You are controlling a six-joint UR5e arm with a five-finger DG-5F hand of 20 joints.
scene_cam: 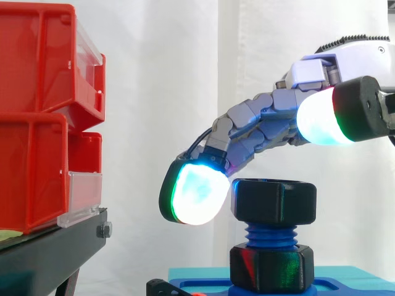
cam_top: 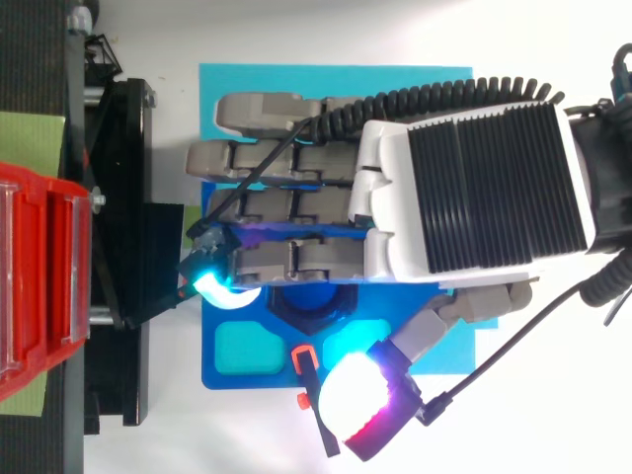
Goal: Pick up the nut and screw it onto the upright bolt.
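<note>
— From the side, what do we have?

— A black hexagonal nut [scene_cam: 273, 200] sits level on top of the upright blue bolt [scene_cam: 271, 234]. The bolt's threads show beneath it, down to a second black hex piece [scene_cam: 271, 266] on the blue plate [scene_cam: 345, 285].

— And the hand [scene_cam: 265, 123]?

— We see it come in from the right, fingers loosely bent and holding nothing. One glowing fingertip [scene_cam: 194, 192] lies against the nut's left side or just beside it; we cannot tell which. The thumb [scene_cam: 324, 117] stands higher, apart from the nut.

— From above?

— The fingers lie side by side across the plate, covering the bolt, and a dark hexagonal edge peeks out beneath them. The thumb is spread well off to one side, over the plate's edge. Red bins [cam_top: 39, 276] on the black stand [cam_top: 123, 197] lie beyond the fingertips.
</note>
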